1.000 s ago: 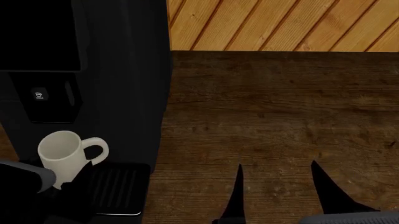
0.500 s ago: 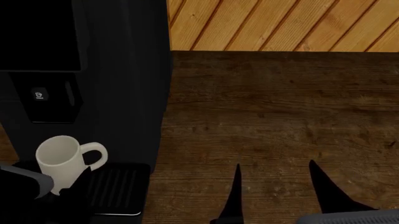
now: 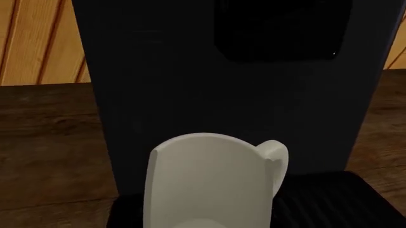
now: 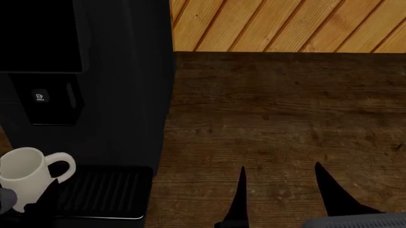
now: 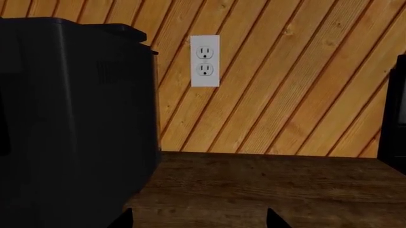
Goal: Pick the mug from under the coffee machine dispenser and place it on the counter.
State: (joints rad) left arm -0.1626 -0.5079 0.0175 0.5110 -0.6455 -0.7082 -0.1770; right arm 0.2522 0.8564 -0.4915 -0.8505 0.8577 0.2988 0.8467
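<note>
The off-white mug (image 4: 28, 178) hangs at the far left of the head view, in front of the left part of the ribbed drip tray (image 4: 108, 190) and below-left of the black dispenser (image 4: 54, 102) with its white cup icon. Its handle points right. Only a grey bit and a dark finger of my left gripper (image 4: 4, 199) show at the mug's base. In the left wrist view the mug (image 3: 209, 180) fills the near centre, in front of the black machine (image 3: 222, 95). My right gripper (image 4: 280, 172) is open and empty over the dark wood counter (image 4: 285, 118).
The tall black coffee machine (image 4: 120, 71) fills the left side. Slanted orange wall planks (image 4: 285, 23) run behind the counter. A white wall socket (image 5: 205, 61) sits on the planks, right of the machine (image 5: 70, 118). A dark object (image 5: 396, 109) stands at the counter's far right.
The mug has moved left and slightly down in the head view, still in front of the left part of the drip tray, together with my left arm. The right gripper has stayed put.
</note>
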